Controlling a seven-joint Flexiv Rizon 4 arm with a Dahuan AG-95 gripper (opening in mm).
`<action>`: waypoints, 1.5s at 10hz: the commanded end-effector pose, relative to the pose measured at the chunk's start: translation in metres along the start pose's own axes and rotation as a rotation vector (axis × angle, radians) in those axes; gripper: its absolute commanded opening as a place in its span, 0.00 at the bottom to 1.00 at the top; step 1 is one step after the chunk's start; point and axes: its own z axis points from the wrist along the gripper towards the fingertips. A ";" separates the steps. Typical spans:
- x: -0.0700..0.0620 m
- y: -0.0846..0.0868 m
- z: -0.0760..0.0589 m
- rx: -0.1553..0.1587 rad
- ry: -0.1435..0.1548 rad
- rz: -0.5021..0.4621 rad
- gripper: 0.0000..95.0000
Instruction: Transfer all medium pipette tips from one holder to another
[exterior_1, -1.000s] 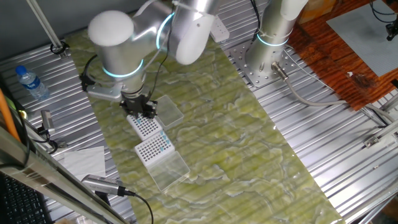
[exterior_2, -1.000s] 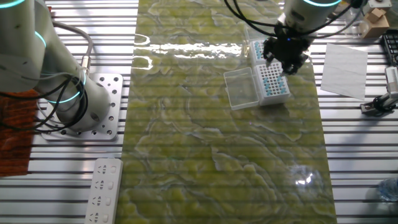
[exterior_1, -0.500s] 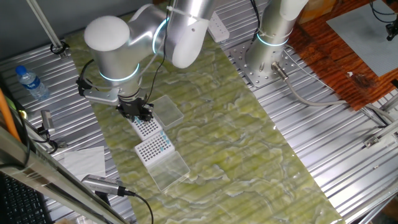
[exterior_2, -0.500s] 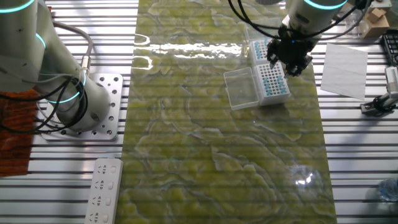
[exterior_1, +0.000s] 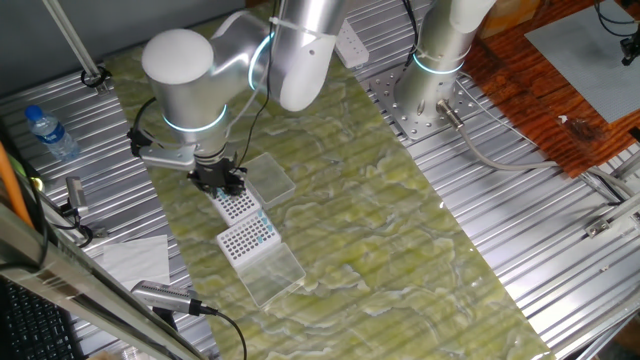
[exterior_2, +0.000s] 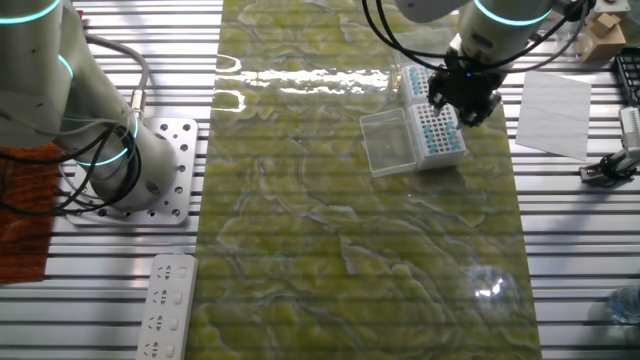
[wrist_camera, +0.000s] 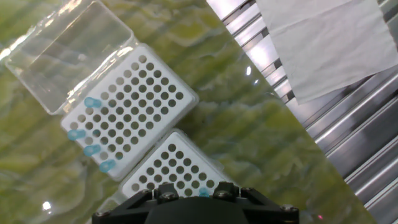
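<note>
- One fixed view: the tool (exterior_1: 219, 181) hangs low over the far holder (exterior_1: 236, 205), the white grid rack that lies directly under it. The near holder (exterior_1: 247, 238) lies just past that rack, away from the arm's elbow, with its clear lid (exterior_1: 272, 274) open beyond it. The blue tops are too small to make out here.
- The other fixed view: the tool (exterior_2: 463, 97) covers the joint between the two racks; the holder with its clear lid (exterior_2: 388, 141) open sits just below and left of it on the green mat of the table (exterior_2: 330, 250). A white sheet of paper (exterior_2: 553, 112) lies to the tool's right.
- Hand view: three medium pipette tips (wrist_camera: 91, 135) stand in a column along the left edge of the far rack (wrist_camera: 129, 107), a fourth apart from them, ahead and left of the tool. One more blue top (wrist_camera: 204, 193) shows in the closer rack (wrist_camera: 180, 169), right at the tool's body.
- Finger state: cannot tell; the fingertips show in no view.
</note>
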 end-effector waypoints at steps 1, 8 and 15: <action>0.000 0.000 0.001 0.001 -0.001 -0.024 0.20; 0.004 -0.001 0.005 0.005 0.002 -0.088 0.00; 0.014 -0.004 -0.023 -0.026 0.040 -0.098 0.00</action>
